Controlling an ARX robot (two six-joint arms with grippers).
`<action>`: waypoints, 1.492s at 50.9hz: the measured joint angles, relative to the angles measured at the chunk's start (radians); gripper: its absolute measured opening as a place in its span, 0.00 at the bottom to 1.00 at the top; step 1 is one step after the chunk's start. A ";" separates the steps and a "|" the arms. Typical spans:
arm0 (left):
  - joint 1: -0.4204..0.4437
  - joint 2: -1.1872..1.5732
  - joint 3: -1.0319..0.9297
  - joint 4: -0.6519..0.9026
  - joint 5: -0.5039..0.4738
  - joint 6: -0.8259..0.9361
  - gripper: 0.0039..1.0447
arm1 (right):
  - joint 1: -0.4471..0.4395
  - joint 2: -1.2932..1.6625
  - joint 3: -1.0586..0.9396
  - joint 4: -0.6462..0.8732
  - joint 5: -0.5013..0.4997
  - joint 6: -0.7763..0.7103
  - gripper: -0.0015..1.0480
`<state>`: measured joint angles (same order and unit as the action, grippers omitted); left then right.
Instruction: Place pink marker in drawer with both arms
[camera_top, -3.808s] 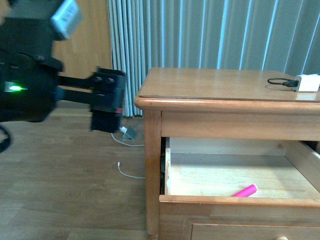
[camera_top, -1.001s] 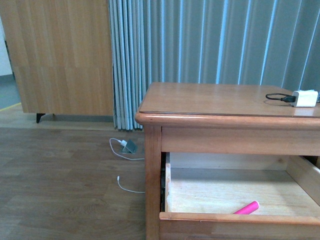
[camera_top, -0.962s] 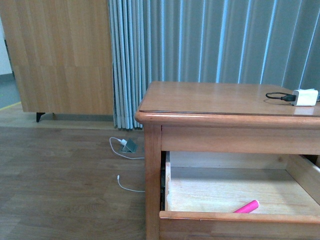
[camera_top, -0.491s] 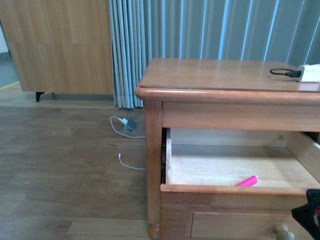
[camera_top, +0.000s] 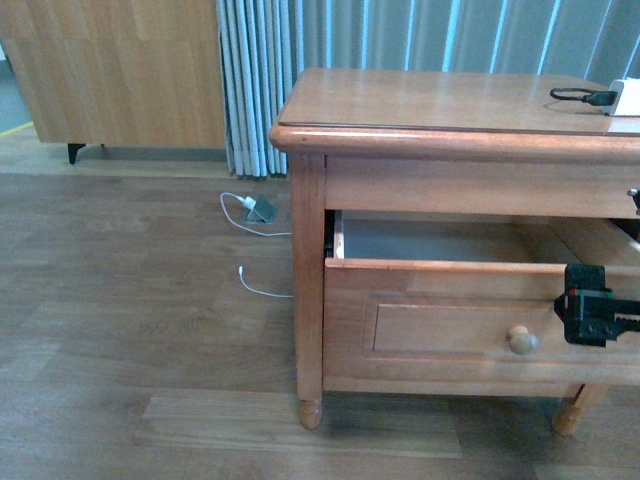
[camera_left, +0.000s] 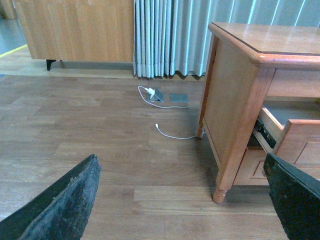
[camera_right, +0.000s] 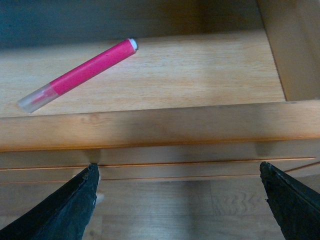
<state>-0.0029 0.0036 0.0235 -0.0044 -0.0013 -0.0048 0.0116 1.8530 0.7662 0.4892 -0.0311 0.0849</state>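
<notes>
We note the unlabelled hot-pink marker with its clear cap (camera_right: 77, 75) lying loose inside the open honey-brown wooden drawer (camera_right: 150, 127); right gripper (camera_right: 177, 200) and left gripper (camera_left: 182, 200) both spread, empty.

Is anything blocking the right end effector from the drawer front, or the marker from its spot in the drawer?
Nothing visible. The marker already lies on the drawer floor, and the open right end effector hangs just outside the drawer front.
</notes>
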 joint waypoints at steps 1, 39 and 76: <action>0.000 0.000 0.000 0.000 0.000 0.000 0.94 | -0.001 0.012 0.010 0.011 0.005 -0.002 0.92; 0.000 0.000 0.000 0.000 0.000 0.000 0.94 | 0.015 0.298 0.303 0.167 0.065 -0.010 0.92; 0.000 0.000 0.000 0.000 0.000 0.000 0.94 | -0.003 0.278 0.292 0.162 0.035 -0.014 0.92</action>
<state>-0.0029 0.0036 0.0235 -0.0044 -0.0013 -0.0048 0.0082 2.1315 1.0580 0.6514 0.0040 0.0708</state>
